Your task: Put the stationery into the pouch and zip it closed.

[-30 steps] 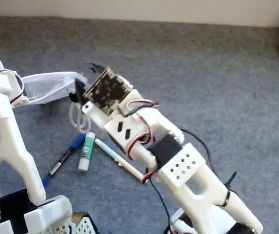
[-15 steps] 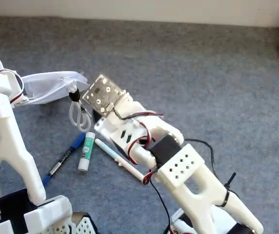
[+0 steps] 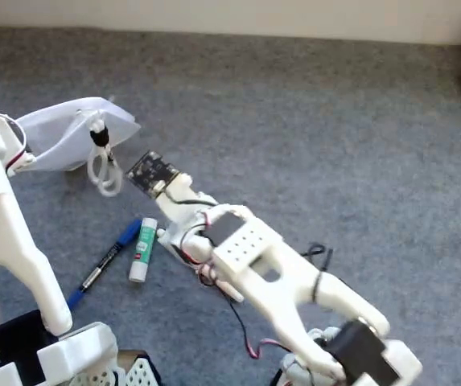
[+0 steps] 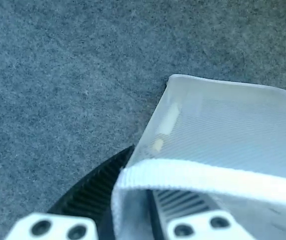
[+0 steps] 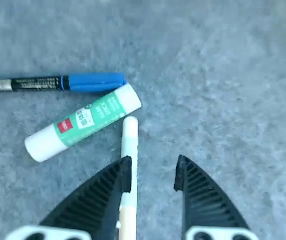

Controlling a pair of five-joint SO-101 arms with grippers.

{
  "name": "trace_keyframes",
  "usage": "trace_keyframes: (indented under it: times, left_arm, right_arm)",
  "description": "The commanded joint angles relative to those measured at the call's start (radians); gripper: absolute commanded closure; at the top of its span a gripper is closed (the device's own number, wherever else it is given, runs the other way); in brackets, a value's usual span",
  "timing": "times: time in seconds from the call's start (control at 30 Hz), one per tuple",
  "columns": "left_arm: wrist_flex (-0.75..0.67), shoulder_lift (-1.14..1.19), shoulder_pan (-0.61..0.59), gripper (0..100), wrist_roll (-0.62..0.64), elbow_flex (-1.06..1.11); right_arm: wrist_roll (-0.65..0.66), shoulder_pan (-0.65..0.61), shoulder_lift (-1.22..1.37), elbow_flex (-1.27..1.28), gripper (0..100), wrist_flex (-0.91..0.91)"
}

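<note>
The left gripper [image 4: 135, 197] is clamped on the rim of the white mesh pouch [image 3: 65, 133], and a looped white cord hangs at its mouth. The right gripper [image 5: 151, 172], jaws parted, is low over the carpet [image 3: 359, 121] near the marker [image 5: 58, 83] and glue stick [image 5: 85, 121], with the pen [image 5: 129, 140] just beside one jaw.

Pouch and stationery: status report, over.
Left pincer shut on pouch. Right pincer open, low over white pen. Glue stick, blue marker loose on carpet. Looped white cord hangs at pouch mouth.
</note>
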Motion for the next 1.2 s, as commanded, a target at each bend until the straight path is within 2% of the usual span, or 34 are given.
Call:
trace_keyframes:
  times: [0.0,0.33,0.83,0.97,1.17]
  left_arm:
    - [-0.021,0.005,-0.033,99,0.012,-0.004]
    - [-0.021,0.005,-0.027,99,0.012,-0.002]
    - [-0.021,0.005,-0.025,99,0.011,0.001]
    - [-0.021,0.005,-0.025,99,0.009,0.002]
    - [-0.021,0.005,-0.025,99,0.009,0.004]
  right_arm:
    - [-0.008,-0.036,0.084,-0.117,86.0,-0.001]
    - [-0.006,-0.041,0.288,-0.272,86.0,0.031]
    - [-0.005,-0.07,0.394,-0.283,86.5,0.036]
    - [-0.002,-0.07,0.404,-0.283,93.3,0.053]
    - [0.106,-0.07,0.404,-0.283,98.0,0.125]
